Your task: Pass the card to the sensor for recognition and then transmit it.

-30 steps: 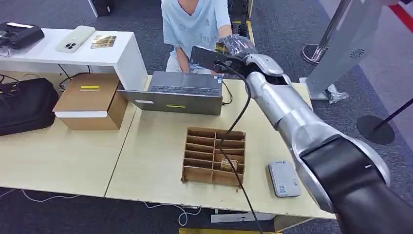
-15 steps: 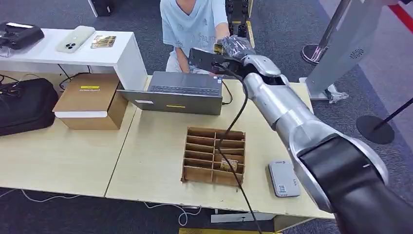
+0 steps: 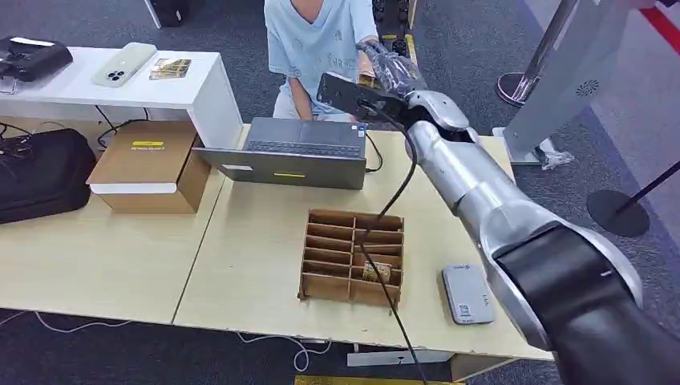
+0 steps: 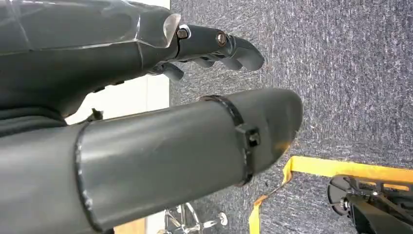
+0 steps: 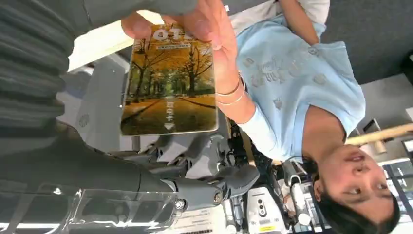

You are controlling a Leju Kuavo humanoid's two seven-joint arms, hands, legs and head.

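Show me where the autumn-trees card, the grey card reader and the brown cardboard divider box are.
Autumn-trees card (image 5: 168, 83): right wrist view, centre of its printed face.
Grey card reader (image 3: 467, 293): head view, middle of its top, on the table.
Brown cardboard divider box (image 3: 325, 286): head view, its front wall.

In the head view the card (image 3: 366, 79) is almost wholly covered by the right hand (image 3: 393, 74) and the person's hand (image 3: 366, 54). In the right wrist view the card's top edge is overlapped by the person's fingers (image 5: 204, 22), and its small print is unreadable. The robot's fingers (image 5: 204, 187) appear clear of the card, though contact cannot be confirmed. The sensor (image 3: 467, 293) label is illegible.
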